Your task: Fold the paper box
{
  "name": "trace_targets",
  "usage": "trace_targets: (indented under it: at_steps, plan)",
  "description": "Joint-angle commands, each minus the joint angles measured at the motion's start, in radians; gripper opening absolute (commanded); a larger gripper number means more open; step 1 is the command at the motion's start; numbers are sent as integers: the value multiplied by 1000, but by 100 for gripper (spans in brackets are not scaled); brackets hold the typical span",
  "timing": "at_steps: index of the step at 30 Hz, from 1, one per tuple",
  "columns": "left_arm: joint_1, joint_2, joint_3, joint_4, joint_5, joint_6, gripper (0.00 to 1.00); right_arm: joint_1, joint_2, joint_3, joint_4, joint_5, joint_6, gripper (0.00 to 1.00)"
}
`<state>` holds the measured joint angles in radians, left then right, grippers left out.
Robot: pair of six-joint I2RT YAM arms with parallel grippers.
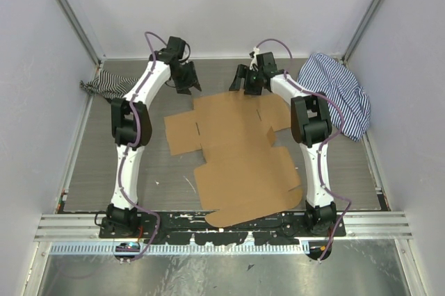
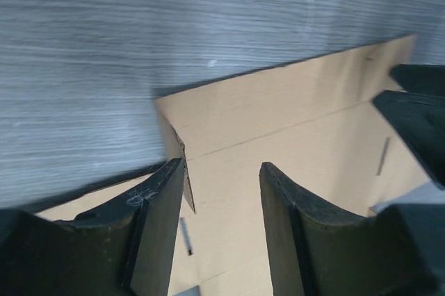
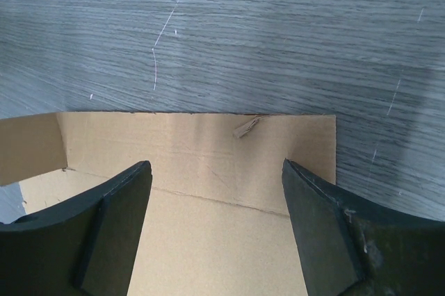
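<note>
The paper box lies unfolded and flat in the middle of the grey wood-grain table. It is a brown cardboard sheet with its flaps spread out to the left and right. Its near edge reaches the rail where the robot is bolted, and its far edge sits below the two grippers.

The left arm and right arm rise on either side of the sheet and bend inward over its far end.

A striped cloth is heaped at the table's far right corner, beside the right arm. A smaller striped cloth is bunched against the far left wall.

The left gripper hangs at the sheet's far left corner. In the left wrist view its jaws stand moderately apart with nothing between them, and the cardboard shows below the gap. A slit edge by a flap runs just beside one finger.

The right gripper hangs over the far edge. In the right wrist view its jaws are spread wide and hold nothing, and the straight cardboard edge lies on the table beneath them. Whether the fingertips touch the sheet cannot be told.

A small torn scrap curls up at that edge.
</note>
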<state>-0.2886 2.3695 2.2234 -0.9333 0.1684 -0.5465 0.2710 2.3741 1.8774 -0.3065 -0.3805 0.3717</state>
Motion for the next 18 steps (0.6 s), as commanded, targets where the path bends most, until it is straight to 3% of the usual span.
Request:
trace_targets:
  at_steps: [1, 10, 14, 18]
  plan:
    - [-34, 23, 66, 69, 82, -43, 54, 12, 127, -53, -165, 60, -19, 82]
    - [-45, 114, 80, 63, 90, -55, 49, 12, 125, -54, -168, 67, -23, 82]
    - [-45, 38, 20, 51, -7, -8, 47, 12, 130, -51, -168, 66, -24, 82]
    - [-23, -103, -123, 97, -158, 1, 61, 12, 140, -42, -169, 59, -22, 82]
